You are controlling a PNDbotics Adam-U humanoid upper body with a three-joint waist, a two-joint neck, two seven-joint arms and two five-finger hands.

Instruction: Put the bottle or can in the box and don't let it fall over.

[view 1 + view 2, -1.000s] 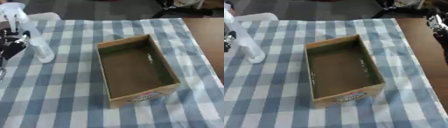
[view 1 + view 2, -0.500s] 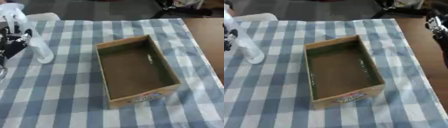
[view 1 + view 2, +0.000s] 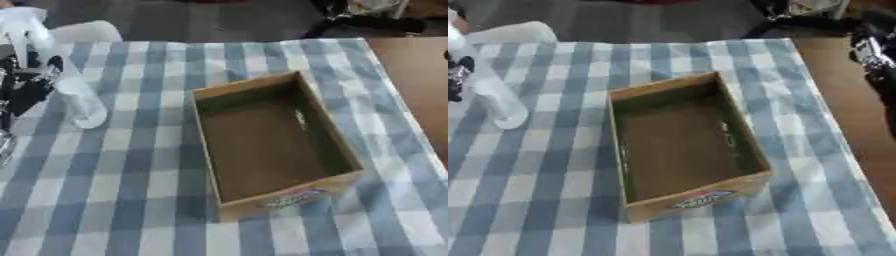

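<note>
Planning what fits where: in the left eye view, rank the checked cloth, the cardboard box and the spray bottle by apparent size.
1. checked cloth
2. cardboard box
3. spray bottle, partly hidden by the left hand

Only marking was a red-and-blue oval label (image 3: 700, 198) on the near end wall of the cardboard box (image 3: 677, 145); its lettering was too blurred to read.

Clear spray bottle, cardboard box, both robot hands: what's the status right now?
Left hand beside clear spray bottle, grip unclear. Right hand idle, far right edge. Bottle upright on checked cloth, left of open cardboard box. Box empty; nothing between.
</note>
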